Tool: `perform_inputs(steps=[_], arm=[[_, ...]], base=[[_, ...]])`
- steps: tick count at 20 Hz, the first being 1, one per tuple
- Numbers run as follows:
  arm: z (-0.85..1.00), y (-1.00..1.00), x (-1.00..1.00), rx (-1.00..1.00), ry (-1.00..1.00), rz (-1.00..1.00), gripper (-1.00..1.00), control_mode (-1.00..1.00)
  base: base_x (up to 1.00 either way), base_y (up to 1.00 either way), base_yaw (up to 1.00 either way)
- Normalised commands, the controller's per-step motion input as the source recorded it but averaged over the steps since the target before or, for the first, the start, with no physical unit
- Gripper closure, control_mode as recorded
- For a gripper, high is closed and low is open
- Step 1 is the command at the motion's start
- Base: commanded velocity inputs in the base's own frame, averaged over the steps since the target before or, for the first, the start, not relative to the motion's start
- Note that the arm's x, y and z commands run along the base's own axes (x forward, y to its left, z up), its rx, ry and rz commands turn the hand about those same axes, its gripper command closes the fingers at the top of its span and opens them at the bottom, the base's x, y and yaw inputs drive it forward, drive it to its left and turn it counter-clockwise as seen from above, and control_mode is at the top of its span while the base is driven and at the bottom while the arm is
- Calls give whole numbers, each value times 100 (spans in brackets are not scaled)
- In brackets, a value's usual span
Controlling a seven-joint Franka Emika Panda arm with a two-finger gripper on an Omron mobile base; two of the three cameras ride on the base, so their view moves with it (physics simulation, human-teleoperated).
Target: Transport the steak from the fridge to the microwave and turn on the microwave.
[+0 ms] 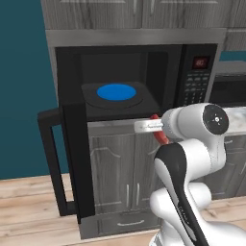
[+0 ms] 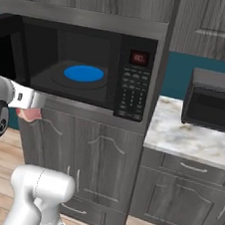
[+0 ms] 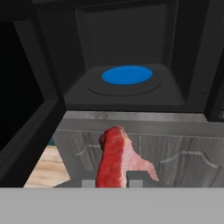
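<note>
Below the open microwave (image 3: 127,52), claw (image 3: 113,183) clamps the steak (image 3: 114,157) edgewise, pointing toward it.

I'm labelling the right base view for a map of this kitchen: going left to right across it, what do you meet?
Steak held in the gripper → blue disc inside the open microwave → keypad → marbled counter → dark appliance standing on it.
</note>
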Motion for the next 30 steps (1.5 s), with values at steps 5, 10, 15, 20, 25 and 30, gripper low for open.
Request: perform_inputs(steps=[5,10,15,20,25,30], arm=[[0,0,0,0,0,0,100,100],[0,0,0,0,-1,0,100,-100],[0,-6,19,3,-2,0,100,-100],[1,-8,38,0,-7,4,100,-100],[0,0,50,0,-2,9,100,-100],[0,-3,50,0,-3,16,100,-100]], base=[[0,0,0],[0,0,0],[0,0,0],[0,0,0],[0,0,0],[0,0,0]])
